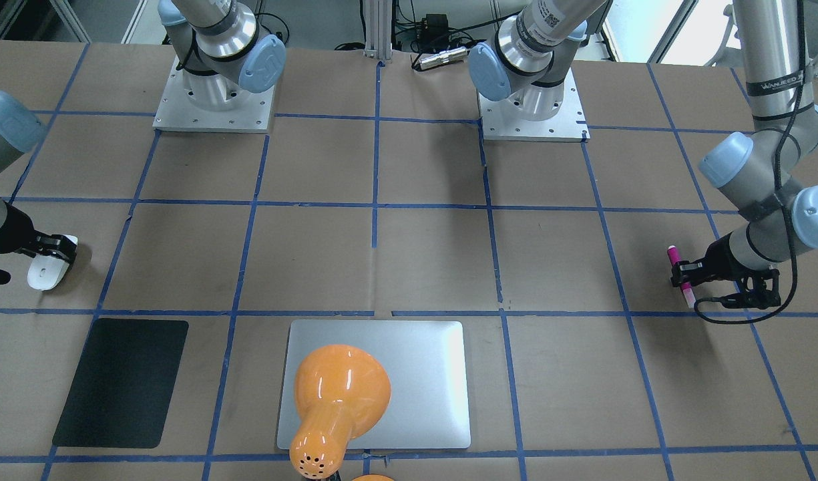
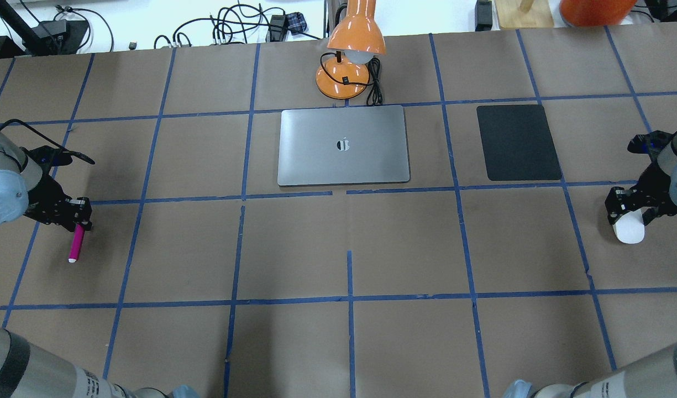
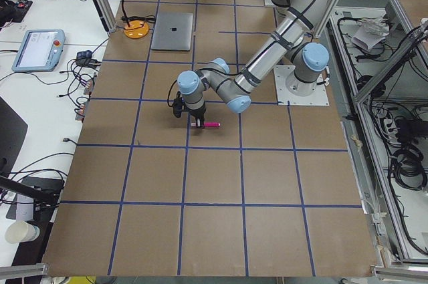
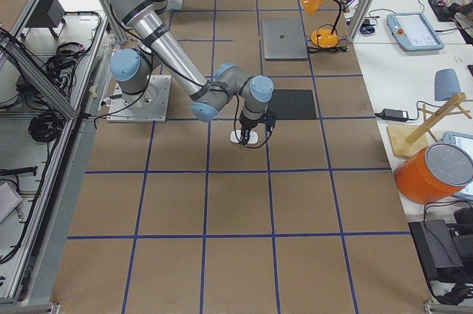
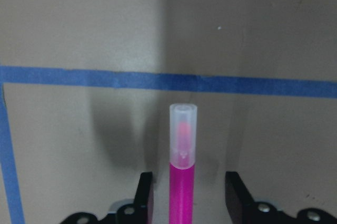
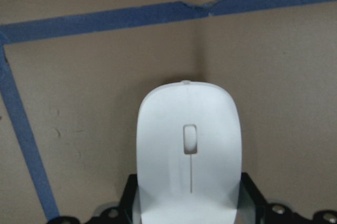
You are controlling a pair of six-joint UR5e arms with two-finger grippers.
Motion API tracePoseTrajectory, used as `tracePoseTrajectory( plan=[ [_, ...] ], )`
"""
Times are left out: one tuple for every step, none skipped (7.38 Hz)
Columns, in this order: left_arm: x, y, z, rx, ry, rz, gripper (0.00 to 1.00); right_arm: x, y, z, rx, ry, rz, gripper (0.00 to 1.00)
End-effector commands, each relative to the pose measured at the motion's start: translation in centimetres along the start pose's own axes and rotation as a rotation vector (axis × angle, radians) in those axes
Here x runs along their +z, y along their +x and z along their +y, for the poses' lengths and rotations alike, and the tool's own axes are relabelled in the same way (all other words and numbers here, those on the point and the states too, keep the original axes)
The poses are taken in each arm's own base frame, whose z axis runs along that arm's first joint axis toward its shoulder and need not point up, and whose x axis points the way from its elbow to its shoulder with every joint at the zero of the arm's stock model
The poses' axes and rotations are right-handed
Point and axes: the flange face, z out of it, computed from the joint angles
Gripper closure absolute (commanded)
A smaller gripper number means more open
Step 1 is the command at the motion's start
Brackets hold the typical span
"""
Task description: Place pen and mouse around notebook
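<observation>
The magenta pen [image 2: 76, 243] lies on the table at the far left, well away from the silver notebook [image 2: 344, 146]. My left gripper [image 2: 79, 221] straddles the pen's middle. In the left wrist view its fingers [image 5: 146, 192] stand open, with a gap on each side of the pen [image 5: 182, 145]. The white mouse [image 2: 630, 232] sits at the far right. My right gripper [image 2: 630, 213] is over its back half, and its fingers [image 6: 131, 192] press against the sides of the mouse [image 6: 188, 129].
A black mat [image 2: 518, 142] lies to the right of the notebook. An orange desk lamp [image 2: 349, 50] stands behind the notebook, with its shade leaning over the notebook. Blue tape lines grid the brown table.
</observation>
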Motion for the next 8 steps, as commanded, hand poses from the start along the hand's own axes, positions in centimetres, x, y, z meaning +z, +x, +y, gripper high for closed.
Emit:
tracePoseTrajectory(
  plan=[
    [0.0, -0.1, 0.0, 0.0, -0.001, -0.002, 1.0, -4.4, 0.1, -0.5, -0.002, 0.074, 0.042, 0.48],
    [0.0, 0.0, 0.0, 0.0, 0.0, 0.001, 1.0, -7.2, -0.9, -1.5, -0.022, 0.103, 0.055, 0.47],
    [-0.2, -0.1, 0.0, -0.006, -0.001, -0.002, 1.0, -10.2, -3.3, -3.6, -0.062, 0.121, 0.067, 0.47],
    [-1.1, 0.0, 0.0, -0.011, 0.011, -0.012, 1.0, -11.5, -5.6, -5.4, -0.039, 0.114, 0.049, 0.47],
    [-2.5, 0.2, -0.3, -0.013, 0.028, -0.029, 1.0, -11.6, -10.8, -8.7, -0.086, 0.138, 0.028, 0.47],
    [-3.3, 0.7, -0.8, -0.008, 0.043, -0.029, 1.0, -11.3, -15.5, -11.1, -0.108, 0.141, 0.035, 0.47],
    [-4.4, 1.2, -0.9, -0.048, 0.059, -0.041, 1.0, -9.8, -18.1, -13.3, -0.095, 0.134, 0.022, 0.47],
    [-4.8, 1.8, -1.2, -0.142, 0.067, -0.046, 1.0, -7.7, -18.3, -15.4, -0.076, 0.106, 0.016, 0.47]
  ],
)
